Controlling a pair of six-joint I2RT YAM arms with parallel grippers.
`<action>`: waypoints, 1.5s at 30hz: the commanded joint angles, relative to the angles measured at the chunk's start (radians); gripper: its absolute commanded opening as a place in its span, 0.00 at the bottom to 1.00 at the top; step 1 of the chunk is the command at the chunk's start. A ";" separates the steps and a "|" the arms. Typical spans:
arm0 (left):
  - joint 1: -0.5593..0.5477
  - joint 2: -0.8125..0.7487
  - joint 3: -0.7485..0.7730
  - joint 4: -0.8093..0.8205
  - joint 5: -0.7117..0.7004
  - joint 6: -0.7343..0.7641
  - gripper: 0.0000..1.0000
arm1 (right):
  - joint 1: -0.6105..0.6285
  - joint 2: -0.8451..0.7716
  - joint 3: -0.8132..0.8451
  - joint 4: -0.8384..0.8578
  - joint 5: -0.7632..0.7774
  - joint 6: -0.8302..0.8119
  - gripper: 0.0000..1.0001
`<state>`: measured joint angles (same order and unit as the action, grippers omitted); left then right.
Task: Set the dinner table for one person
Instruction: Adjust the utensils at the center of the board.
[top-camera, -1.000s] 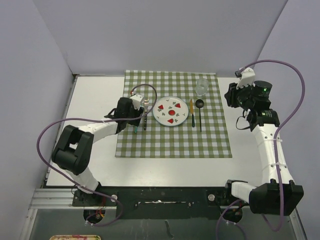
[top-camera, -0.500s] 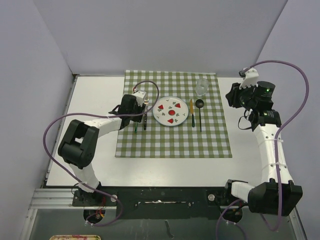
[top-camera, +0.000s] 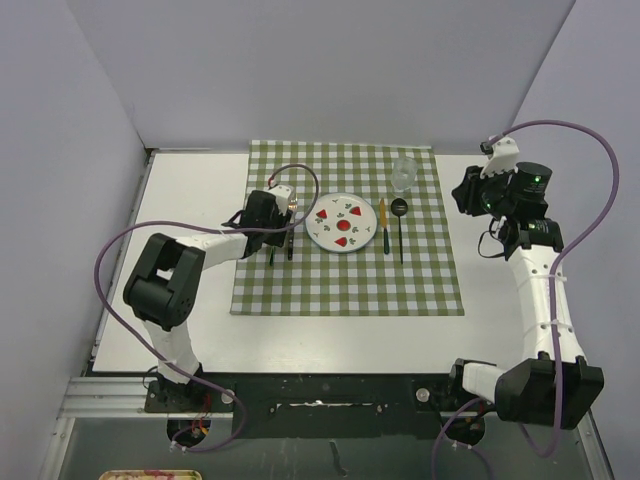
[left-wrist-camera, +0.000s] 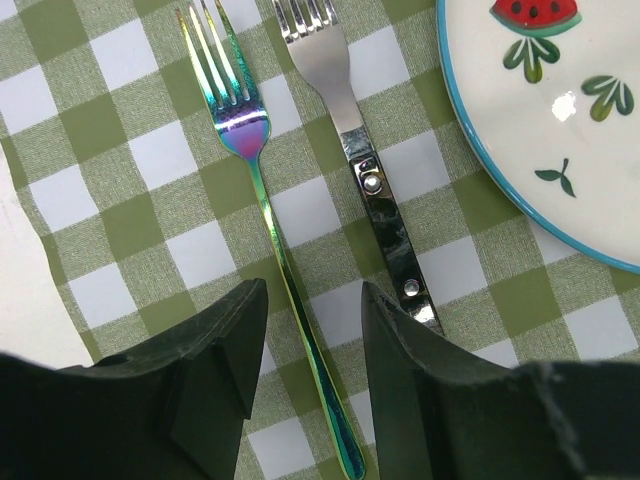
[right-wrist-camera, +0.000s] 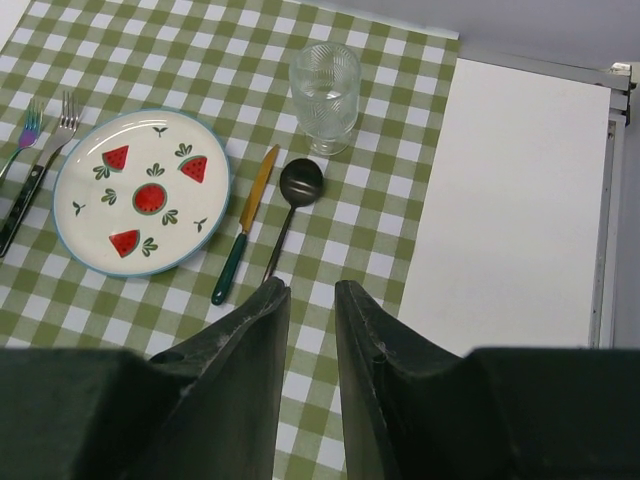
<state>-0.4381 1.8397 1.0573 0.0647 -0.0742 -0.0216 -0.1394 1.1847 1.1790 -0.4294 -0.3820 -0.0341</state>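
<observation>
Top external view: white tabletop fills the frame beneath the checked cloth. Left arm reaches low, left claw apart astride the rainbow fork; steel fork handle end hidden behind a finger. Right claw hovers, narrowly apart, empty.

A robotics lab test cell: plain lavender partition walls box in a white, metal-railed counter, with a left arm and right arm trailing purple cables.

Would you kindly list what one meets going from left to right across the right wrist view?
Rainbow fork → silver fork → watermelon plate → knife → spoon → bare dinner table.
</observation>
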 joint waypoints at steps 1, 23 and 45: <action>-0.001 0.020 0.041 0.050 -0.002 -0.017 0.41 | -0.016 0.002 0.009 0.026 -0.028 0.017 0.26; 0.031 0.066 0.066 0.050 0.018 -0.010 0.38 | -0.042 0.024 0.011 0.025 -0.077 0.036 0.26; 0.036 0.101 0.098 0.031 0.033 -0.015 0.31 | -0.060 0.038 0.007 0.030 -0.124 0.053 0.25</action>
<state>-0.4042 1.9285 1.1103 0.0639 -0.0517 -0.0235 -0.1913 1.2247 1.1790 -0.4351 -0.4767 0.0090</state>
